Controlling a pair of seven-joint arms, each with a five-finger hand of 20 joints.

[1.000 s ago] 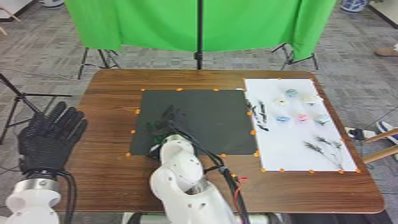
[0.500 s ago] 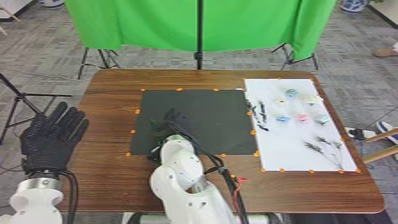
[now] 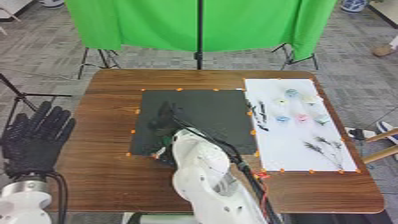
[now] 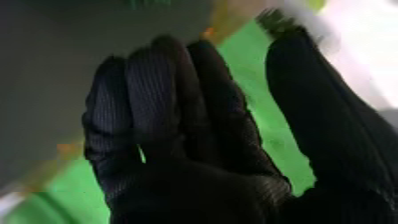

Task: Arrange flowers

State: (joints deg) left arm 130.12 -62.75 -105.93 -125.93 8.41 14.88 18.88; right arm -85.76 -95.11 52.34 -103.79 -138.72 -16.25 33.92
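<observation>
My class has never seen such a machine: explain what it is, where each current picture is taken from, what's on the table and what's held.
It's a robot with two white arms. The head view looks down on the table; the wrist view looks along its right hand. On the table lie a dark mat and a white sheet with small flowers and sprigs. The right hand is over the mat, the left hand beside the table. The left is open, apparently holding nothing; the right apparently holds a small green sprig.

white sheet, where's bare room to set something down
Bare: the near left corner of the white sheet, left of the sprigs, and the band between sprigs and flowers. Crowded: among the flowers and by the dark stems along its left edge.
</observation>
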